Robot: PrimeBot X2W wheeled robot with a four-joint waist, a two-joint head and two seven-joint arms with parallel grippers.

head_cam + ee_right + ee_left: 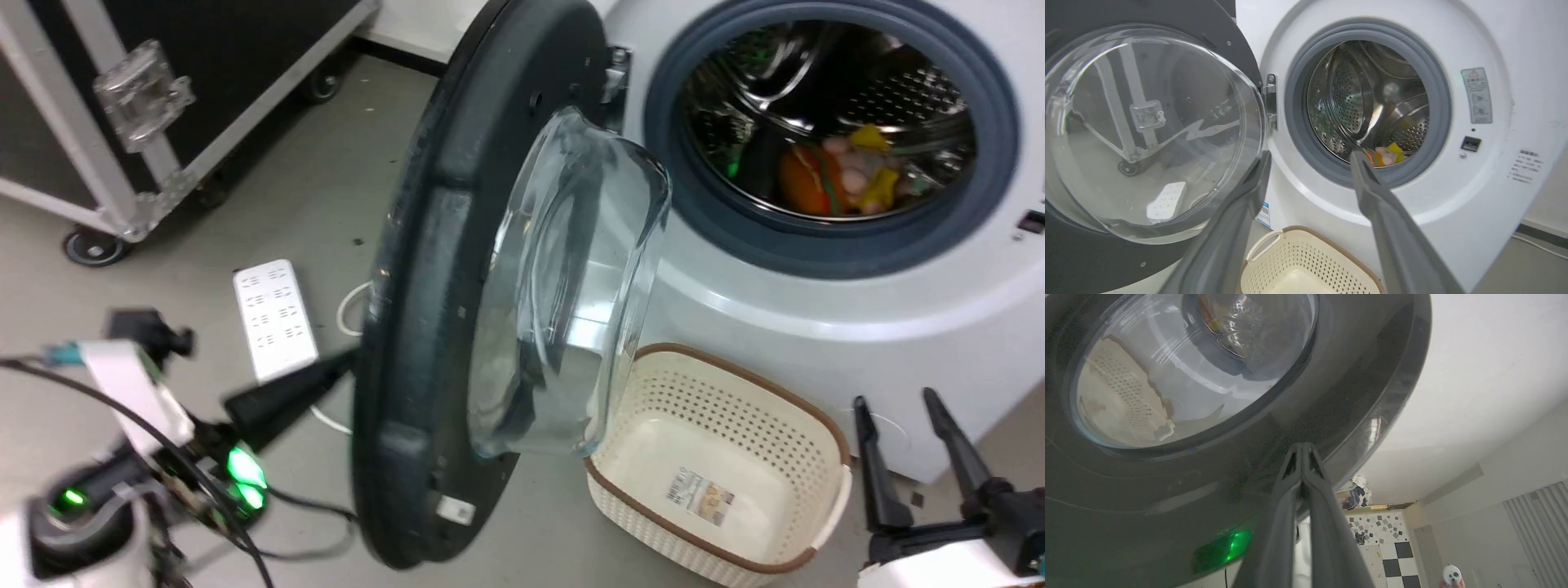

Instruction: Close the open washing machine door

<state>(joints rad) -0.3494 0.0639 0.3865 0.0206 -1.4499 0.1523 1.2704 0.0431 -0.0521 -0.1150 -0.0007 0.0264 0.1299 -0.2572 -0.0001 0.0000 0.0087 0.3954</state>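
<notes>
The washing machine door (pixel 424 269) stands swung out to the left of the white washing machine (pixel 816 327), its glass bowl facing the drum mouth. My left gripper (pixel 347 361) is shut with nothing in it. Its tip meets the door's glossy outer face (pixel 1167 486) low near the rim, as the left gripper (pixel 1302 446) shows in its wrist view. My right gripper (pixel 896 402) stands open at the lower right, apart from the machine. In the right wrist view the right gripper (pixel 1311 157) points between the door (pixel 1147 122) and the drum opening of the washing machine (pixel 1494 41).
A cream perforated basket (pixel 816 425) sits on the floor under the door's glass bowl and shows again as the basket (pixel 1306 261). Coloured items (pixel 833 175) lie in the drum. A white power strip (pixel 274 318), cables and a black wheeled case (pixel 122 98) lie left.
</notes>
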